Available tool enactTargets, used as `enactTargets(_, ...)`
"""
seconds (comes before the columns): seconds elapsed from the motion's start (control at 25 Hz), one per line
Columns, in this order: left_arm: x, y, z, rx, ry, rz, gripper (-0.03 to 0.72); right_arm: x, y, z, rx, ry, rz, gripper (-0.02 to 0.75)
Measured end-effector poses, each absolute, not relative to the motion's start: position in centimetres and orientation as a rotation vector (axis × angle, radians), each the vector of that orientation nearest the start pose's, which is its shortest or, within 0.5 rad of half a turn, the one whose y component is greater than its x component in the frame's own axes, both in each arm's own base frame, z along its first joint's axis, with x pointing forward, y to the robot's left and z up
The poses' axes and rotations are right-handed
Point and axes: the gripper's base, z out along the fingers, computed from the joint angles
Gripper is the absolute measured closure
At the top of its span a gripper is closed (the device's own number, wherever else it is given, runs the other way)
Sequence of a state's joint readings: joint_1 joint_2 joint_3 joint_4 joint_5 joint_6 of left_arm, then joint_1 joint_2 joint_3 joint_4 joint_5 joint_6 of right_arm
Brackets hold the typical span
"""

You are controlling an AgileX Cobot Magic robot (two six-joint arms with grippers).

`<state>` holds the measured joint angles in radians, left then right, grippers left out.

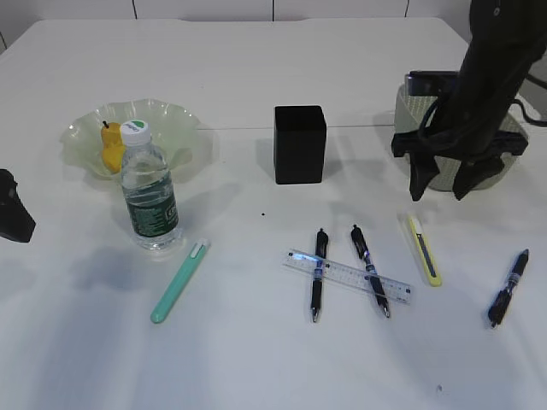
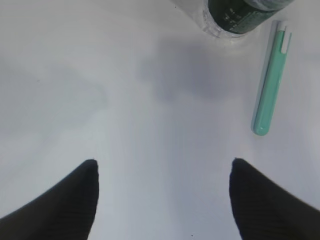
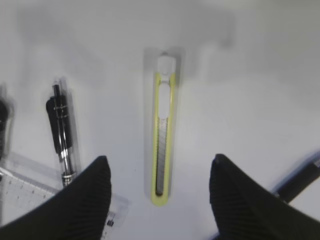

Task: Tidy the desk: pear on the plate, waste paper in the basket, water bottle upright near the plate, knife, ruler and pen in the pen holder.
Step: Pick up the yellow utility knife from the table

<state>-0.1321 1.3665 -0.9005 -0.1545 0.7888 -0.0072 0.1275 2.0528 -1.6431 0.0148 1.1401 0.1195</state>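
While our right end effector hangs spread above the yellow knife, we judge grasping it next; left end effector spread, idle.

No words can be read. The clear plastic water bottle has a dark green label with white writing, too small to make out. The clear plastic ruler has tiny marks, too blurry.

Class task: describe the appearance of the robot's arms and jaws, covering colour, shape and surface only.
The right arm is matt black, with dark cables running alongside. The right gripper ends in two black, tapering, pointed jaws. Both wrist views show the jaws as blurred dark shapes. Only a black tip of the left gripper shows at the exterior view's edge. No markings are visible.
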Motion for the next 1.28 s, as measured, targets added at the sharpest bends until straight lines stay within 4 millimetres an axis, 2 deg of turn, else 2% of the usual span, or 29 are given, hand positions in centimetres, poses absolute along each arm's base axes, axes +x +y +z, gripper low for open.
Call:
enactTargets(0.2,25.4,-4.4,25.2,0.054,2.741,-0.217,0.109,43.0,5.6,17.9,0.000,3.062,0.036,0.286)
enactTargets(0.4,25.4,-4.4,25.2,0.054,2.741,-0.217,0.109,44.2,5.8,16.2,0.003,3.074,0.034,0.286)
enactTargets(0.8,25.4,-4.4,25.2,0.054,2.741,-0.217,0.109,44.7,5.9,13.5,0.008,3.124,0.024,0.287)
enactTargets(1.28,25.4,-4.4,25.2,0.051,2.735,-0.218,0.109,45.0,5.7,13.1,-0.004,3.102,-0.005,0.288)
